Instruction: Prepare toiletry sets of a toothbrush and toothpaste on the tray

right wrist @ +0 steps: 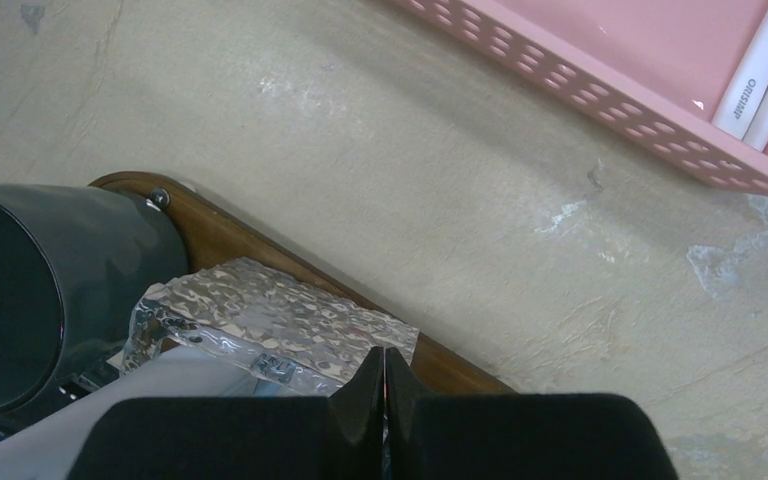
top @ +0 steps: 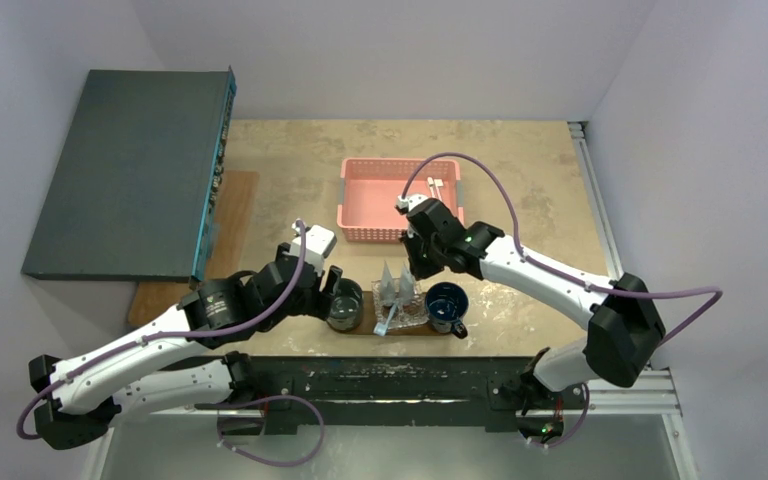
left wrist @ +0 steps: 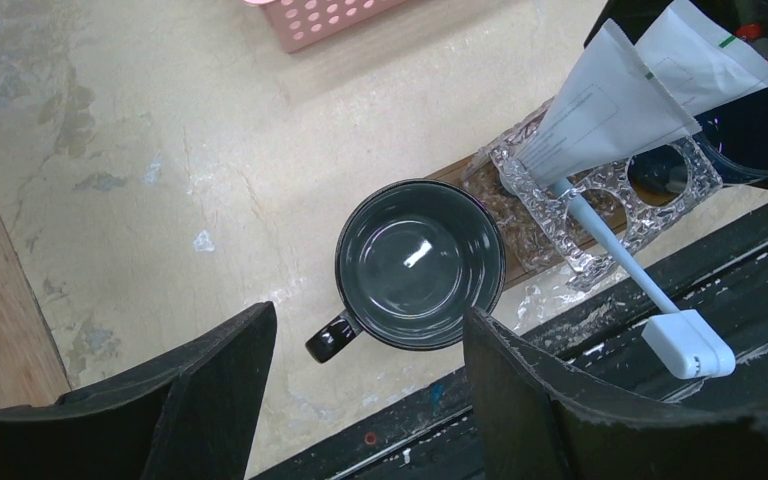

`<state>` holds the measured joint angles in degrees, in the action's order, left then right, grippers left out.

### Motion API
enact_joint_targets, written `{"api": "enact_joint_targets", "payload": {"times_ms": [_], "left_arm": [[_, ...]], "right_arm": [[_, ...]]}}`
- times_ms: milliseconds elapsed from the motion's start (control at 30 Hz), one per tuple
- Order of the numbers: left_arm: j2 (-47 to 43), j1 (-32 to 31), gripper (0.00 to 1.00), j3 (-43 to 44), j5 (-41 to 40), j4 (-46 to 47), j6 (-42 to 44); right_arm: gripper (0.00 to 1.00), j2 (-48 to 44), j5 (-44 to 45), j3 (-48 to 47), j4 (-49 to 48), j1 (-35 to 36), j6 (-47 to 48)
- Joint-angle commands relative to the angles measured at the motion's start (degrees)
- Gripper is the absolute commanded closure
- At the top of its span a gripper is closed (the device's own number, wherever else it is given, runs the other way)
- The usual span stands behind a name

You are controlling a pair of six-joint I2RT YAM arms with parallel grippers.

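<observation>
Toothbrush (left wrist: 620, 255) looked light, stiff and slick, best pinched mid-handle; left gripper (left wrist: 368, 330) stood spread, right gripper (right wrist: 384, 362) pressed together, seemingly empty.

Pink lattice basket (top: 375, 235), dk brown tray (right wrist: 230, 235), blk mug (left wrist: 420, 262), navy mug (top: 446, 302).

2 mugs: dark grey mug (left wrist: 420, 262) mid-frame, blue mug (top: 446, 303) to its right. 1 brown tray (right wrist: 225, 235). 1 clear holder (left wrist: 550, 250) w/ 2 white packets (left wrist: 610, 110) + 1 toothbrush (left wrist: 615, 245). 1 pink basket (top: 375, 234) top centre, 2 white toothbrushes (right wrist: 750, 85) inside.
</observation>
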<state>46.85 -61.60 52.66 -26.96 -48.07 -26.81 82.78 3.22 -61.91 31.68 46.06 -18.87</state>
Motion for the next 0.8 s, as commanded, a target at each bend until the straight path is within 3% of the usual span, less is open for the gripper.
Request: {"api": "enact_joint_targets", "payload": {"times_ms": [0,767], "left_arm": [[-0.7,0.3,0.32,-0.3,0.2,0.9,0.2],[-1.0,0.7,0.32,1.8,0.9,-2.4,0.4]], "right_arm": [[1.00,-2.0,-1.2,0.9,0.6,0.0,-0.4],[1.00,-3.9,-0.5,1.9,1.9,1.3,-5.3]]}}
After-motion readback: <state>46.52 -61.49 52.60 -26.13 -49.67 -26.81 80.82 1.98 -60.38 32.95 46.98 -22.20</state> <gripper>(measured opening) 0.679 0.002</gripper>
